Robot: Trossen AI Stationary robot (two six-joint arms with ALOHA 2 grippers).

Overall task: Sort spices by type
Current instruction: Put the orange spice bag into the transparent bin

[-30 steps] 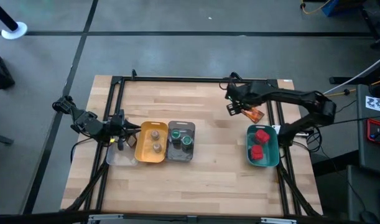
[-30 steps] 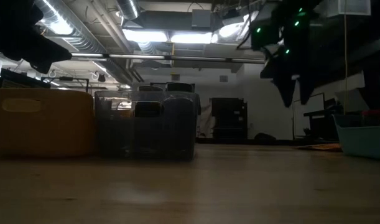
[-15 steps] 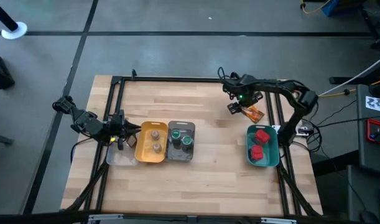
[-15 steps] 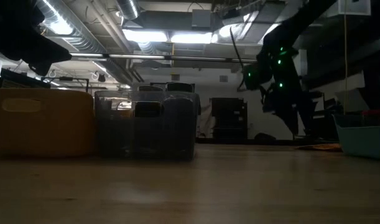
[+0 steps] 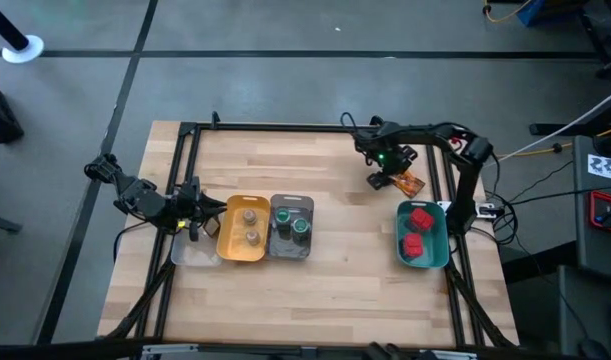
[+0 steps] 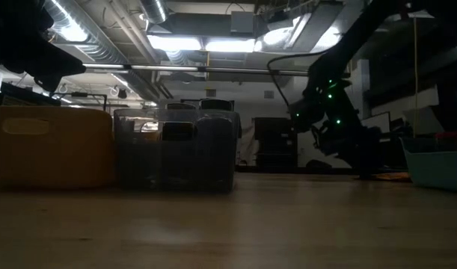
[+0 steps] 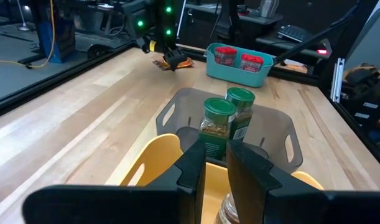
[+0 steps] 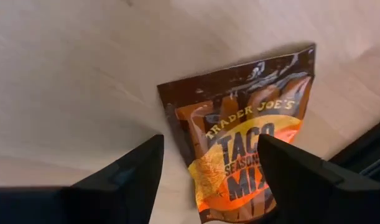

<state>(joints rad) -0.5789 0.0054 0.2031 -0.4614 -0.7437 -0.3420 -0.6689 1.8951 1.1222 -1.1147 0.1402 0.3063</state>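
Currently: right gripper [image 8: 205,163] open above flat packet [image 8: 245,127] on desk [image 5: 335,200]; risk: fingers skid off thin edge.

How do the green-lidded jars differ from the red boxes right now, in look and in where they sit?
The green-lidded jars are round and stand upright in the grey tray; the red boxes are squarish and sit in the teal tray. The jars' tray is near the table's middle, beside the yellow tray; the boxes' tray is at the right edge. Both are pairs, already grouped by type.
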